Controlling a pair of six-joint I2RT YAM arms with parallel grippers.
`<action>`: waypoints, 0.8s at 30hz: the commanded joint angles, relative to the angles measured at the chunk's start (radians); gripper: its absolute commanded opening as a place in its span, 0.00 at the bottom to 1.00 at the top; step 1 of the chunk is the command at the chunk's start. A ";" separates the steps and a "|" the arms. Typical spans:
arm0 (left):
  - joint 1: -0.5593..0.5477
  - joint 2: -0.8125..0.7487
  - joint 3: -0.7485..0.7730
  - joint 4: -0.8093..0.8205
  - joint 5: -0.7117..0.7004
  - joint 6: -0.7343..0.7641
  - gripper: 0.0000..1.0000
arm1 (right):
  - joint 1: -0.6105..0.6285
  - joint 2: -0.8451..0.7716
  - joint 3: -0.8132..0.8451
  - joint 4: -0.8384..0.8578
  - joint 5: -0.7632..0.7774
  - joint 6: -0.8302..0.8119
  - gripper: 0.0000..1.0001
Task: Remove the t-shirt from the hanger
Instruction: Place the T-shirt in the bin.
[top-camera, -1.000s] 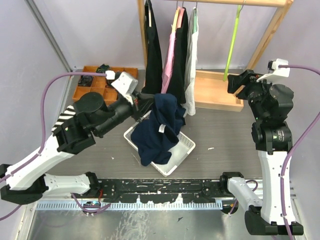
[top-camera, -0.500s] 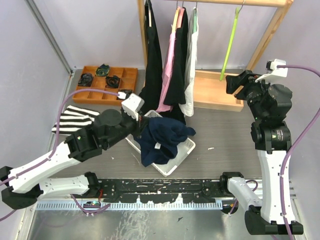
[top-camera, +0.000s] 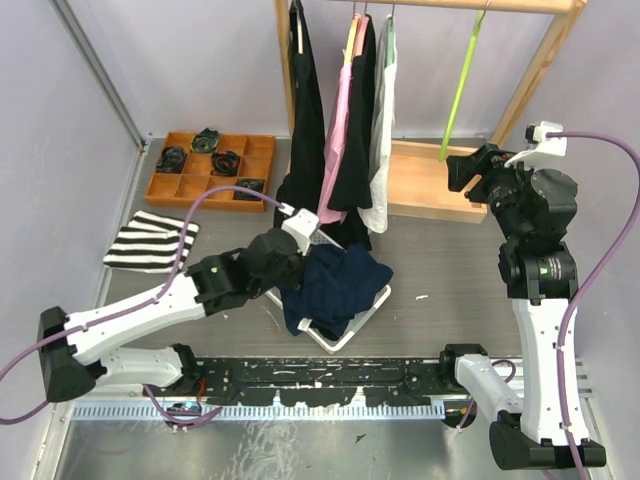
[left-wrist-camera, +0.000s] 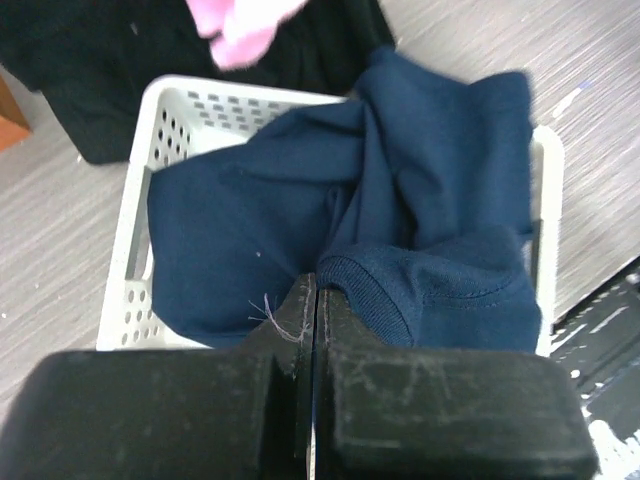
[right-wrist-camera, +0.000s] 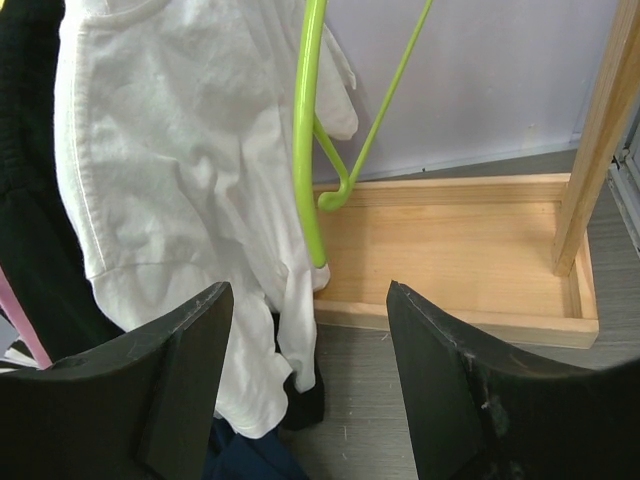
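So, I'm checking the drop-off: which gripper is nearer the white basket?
Left. The left gripper is shut on the navy t-shirt directly over the white basket; the right gripper is open far off, facing the green hanger.

My left claw (left-wrist-camera: 315, 292) has swung down and toward the middle, lowering the crumpled navy-blue cotton t-shirt (top-camera: 335, 285) from a hanging drape into the white perforated plastic basket (top-camera: 378, 298); the black-and-white striped folded cloth (top-camera: 150, 243) now lies uncovered
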 joint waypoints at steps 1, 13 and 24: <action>0.013 0.066 -0.051 0.067 -0.020 -0.014 0.00 | -0.004 -0.019 -0.001 0.051 -0.032 0.013 0.69; 0.015 0.390 -0.072 0.226 -0.028 -0.015 0.00 | -0.002 -0.055 0.009 0.063 -0.075 0.032 0.68; 0.030 0.395 -0.063 0.167 -0.070 -0.025 0.02 | -0.002 -0.001 0.126 0.076 -0.145 0.060 0.66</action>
